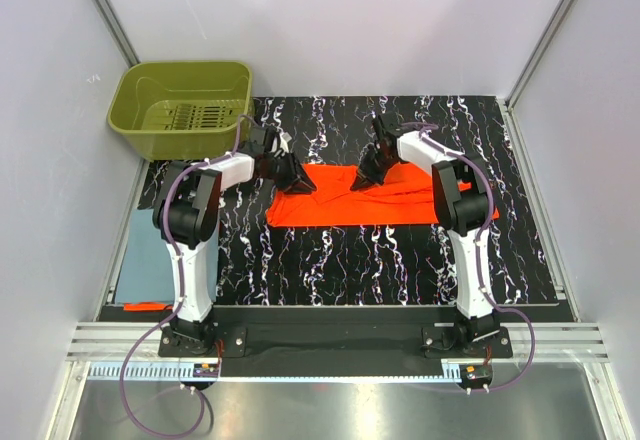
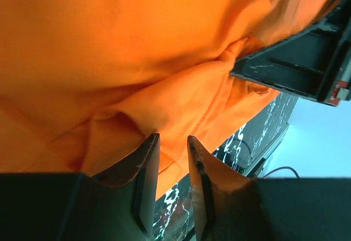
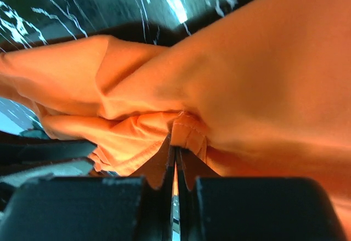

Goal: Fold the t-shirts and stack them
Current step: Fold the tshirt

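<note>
End effector of the left arm [image 1: 298, 182] is seen from above at the 10 o'clock corner of the orange t-shirt [image 1: 330, 205]. In the left wrist view its two dark fingers [image 2: 145, 161] are held a narrow way apart, with a bunched fold of the orange cloth lying beyond their tips. Creases in the cloth are drawn toward the tips. The right end effector [image 1: 365, 180] is placed on the shirt's far edge, at about 12 o'clock of the garment. Its fingers [image 3: 159, 167] are pressed together on a stitched hem, which is pinched at the tips.

The orange t-shirt is spread as a long, flat band across the middle of the black, white-veined surface [image 1: 350, 260] and runs toward 3 o'clock, where it passes behind the right arm. A blue-grey t-shirt [image 1: 150, 255] is laid flat as a folded rectangle at 8 o'clock, beside the left arm and well apart from the orange one. An olive-green basket [image 1: 140, 130] is seen at 10 o'clock, at the far left corner.
</note>
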{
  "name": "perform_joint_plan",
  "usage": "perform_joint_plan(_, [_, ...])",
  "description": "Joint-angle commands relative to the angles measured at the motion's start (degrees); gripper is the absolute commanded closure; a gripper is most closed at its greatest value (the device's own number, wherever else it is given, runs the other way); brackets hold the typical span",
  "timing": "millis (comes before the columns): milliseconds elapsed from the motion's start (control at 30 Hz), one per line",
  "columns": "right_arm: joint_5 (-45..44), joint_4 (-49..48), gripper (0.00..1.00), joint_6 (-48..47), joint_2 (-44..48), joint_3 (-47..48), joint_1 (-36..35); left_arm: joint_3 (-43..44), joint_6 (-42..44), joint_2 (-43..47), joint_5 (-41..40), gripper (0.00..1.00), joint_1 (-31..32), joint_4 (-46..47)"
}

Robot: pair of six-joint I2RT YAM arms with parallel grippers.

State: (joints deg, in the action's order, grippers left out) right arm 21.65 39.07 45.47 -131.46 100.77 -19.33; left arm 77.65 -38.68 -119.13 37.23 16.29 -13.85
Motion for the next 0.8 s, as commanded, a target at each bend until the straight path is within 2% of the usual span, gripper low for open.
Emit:
perform_joint_plan(0, [-3.2, 1.6, 0.96, -2.7, 4.0, -1.5, 0.4, -0.5, 1.1, -0.2, 1.3, 0.69, -0.7, 1.6])
perform_joint_plan(167, [-1.8, 1.5, 0.96, -4.7, 0.9, 0.4, 1.7, -1.0, 1.6, 0.1, 1.4, 0.69, -1.2, 1.5])
perform_joint_plan(267, [-0.8, 1.4, 0.91, -7.1, 0.9, 0.9, 2.8, -1.3, 2.3, 0.1, 1.7, 0.69, -1.4, 1.5])
perform_joint_plan(300, [-0.8, 1.4, 0.82, -8.4, 1.0, 1.1, 3.0, -1.3, 2.4, 0.0, 1.8, 0.69, -1.4, 1.2])
perform_joint_plan(500, [7.5, 1.4, 0.76, -10.4, 0.8, 2.8, 6.2, -2.5, 4.0, 1.5, 1.0, 0.69, -1.5, 0.5])
perform_joint_plan(633, [8.6, 1.8, 0.61, -11.0, 7.3, 2.5, 7.4, -2.9, 5.8, 7.2, -0.1, 0.69, -1.4, -1.5])
perform_joint_plan(767, [7.4, 4.1, 0.51, -13.6, 14.1, -1.3, 10.7, -2.5, 7.0, 12.0, -1.0, 0.68, 0.2, -3.1])
